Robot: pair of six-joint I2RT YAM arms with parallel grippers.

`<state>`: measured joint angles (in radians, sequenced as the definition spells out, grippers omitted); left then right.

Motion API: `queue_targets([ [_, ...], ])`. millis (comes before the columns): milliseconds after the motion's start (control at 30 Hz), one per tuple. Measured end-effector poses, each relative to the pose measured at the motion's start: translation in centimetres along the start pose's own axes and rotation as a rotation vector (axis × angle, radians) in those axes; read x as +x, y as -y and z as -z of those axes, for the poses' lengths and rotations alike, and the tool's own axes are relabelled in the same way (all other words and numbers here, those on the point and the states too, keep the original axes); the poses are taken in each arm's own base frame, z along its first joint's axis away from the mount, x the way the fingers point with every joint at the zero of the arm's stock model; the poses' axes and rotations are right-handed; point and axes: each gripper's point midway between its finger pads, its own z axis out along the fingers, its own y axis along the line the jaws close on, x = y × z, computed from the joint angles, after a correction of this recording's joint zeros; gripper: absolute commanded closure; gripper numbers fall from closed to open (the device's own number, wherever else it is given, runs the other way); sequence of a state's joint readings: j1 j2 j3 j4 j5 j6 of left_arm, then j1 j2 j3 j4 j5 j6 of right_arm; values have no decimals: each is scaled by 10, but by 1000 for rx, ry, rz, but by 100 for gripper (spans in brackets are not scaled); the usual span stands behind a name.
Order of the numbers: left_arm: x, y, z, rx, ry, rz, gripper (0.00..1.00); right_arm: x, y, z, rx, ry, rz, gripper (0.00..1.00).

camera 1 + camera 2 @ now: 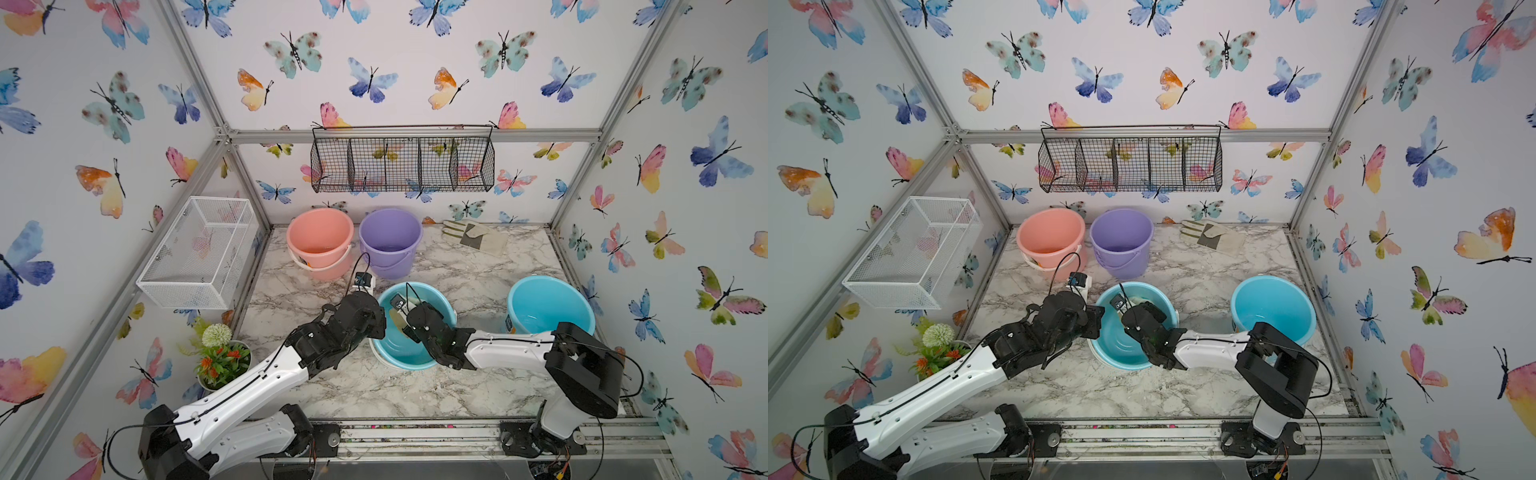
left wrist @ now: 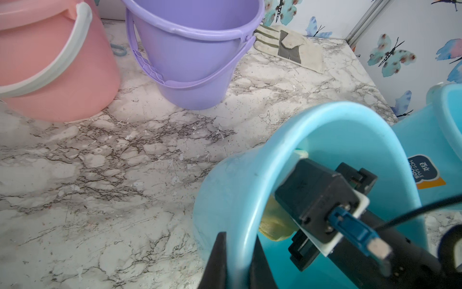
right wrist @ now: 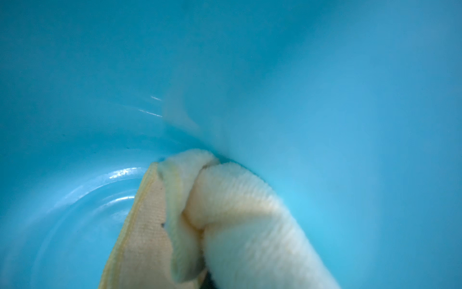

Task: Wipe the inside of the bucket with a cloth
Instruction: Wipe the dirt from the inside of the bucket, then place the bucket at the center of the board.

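The left gripper (image 2: 240, 241) is pinching the left rim of the blue bucket (image 2: 250, 180), which is standing in the middle of the marble table (image 1: 374, 390) between the two arms. Its dark fingers (image 2: 218, 260) are sitting almost fully closed, one outside the wall and one inside, with only the thin plastic rim between them.

The right gripper (image 1: 405, 322) is reaching down into the same bucket from the right. Its fingers are hiding under the cloth (image 3: 237, 212), closing tightly on it, so that the pale yellow towel is bunching into a thick roll. The far end of that roll is pressing against the inner wall of the bucket (image 3: 325, 100), just above the floor. In both top views the cloth (image 1: 397, 321) (image 1: 1136, 300) is showing inside the bucket (image 1: 399, 353) (image 1: 1121, 349), towards its far side.
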<state>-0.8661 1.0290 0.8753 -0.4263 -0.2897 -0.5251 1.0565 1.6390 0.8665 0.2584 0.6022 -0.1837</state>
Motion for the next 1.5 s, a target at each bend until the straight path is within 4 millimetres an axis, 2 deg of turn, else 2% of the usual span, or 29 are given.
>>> queue_targets([
  [100,0,1,-3,1,-3,11,100,-10,16,20,1,12,-41,98],
  [300,1,2,-10,-3,-8,27,100,-45,61,80,-4,116,-206,98],
  [500,0,10,-24,26,-33,58,100,-81,122,148,41,270,-364,98],
  [567,-2,17,-30,45,-49,61,100,-94,145,172,66,322,-413,98],
  [767,-15,38,-56,87,-100,79,100,-120,198,227,124,434,-512,98],
  [900,-31,50,-78,98,-125,100,100,-128,221,252,155,474,-538,98],
  [1067,-66,69,-106,121,-117,126,100,-132,241,275,184,522,-559,98],
  [1267,-124,106,-150,183,-71,144,100,-134,251,287,202,544,-558,98],
  [1500,-142,133,-206,238,-68,160,100,-143,268,301,250,567,-558,98],
])
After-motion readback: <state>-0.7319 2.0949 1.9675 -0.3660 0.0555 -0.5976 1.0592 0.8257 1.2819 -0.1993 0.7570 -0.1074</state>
